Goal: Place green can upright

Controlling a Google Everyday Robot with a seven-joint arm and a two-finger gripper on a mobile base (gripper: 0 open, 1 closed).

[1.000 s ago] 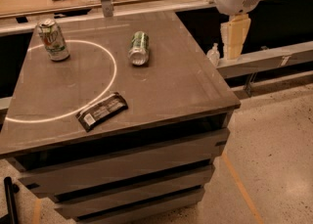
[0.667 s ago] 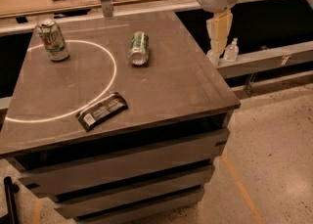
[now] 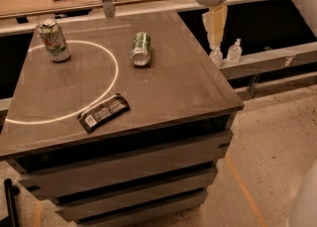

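Moved: gripper (image 3: 215,35) has shifted left since a second ago; green can (image 3: 141,48) unmoved.
Gripper: raised, well right of the white ring (image 3: 117,67), carrying nothing; we cannot tell how wide it stands.
Green can: on its side, just outside the ring's right arc.
Handling: we judge it light, thin-walled, slick, prone to rolling and denting.
Grip: across the body at mid-length, with moderate squeeze.

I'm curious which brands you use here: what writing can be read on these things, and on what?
Nothing reads clearly.
Green can, lying on its side: pale markings, blurred.
White-and-green can, upright: red logo, illegible.
Dark wrapper: white label, too small.
Bottle, beside the table's far right corner: no text.
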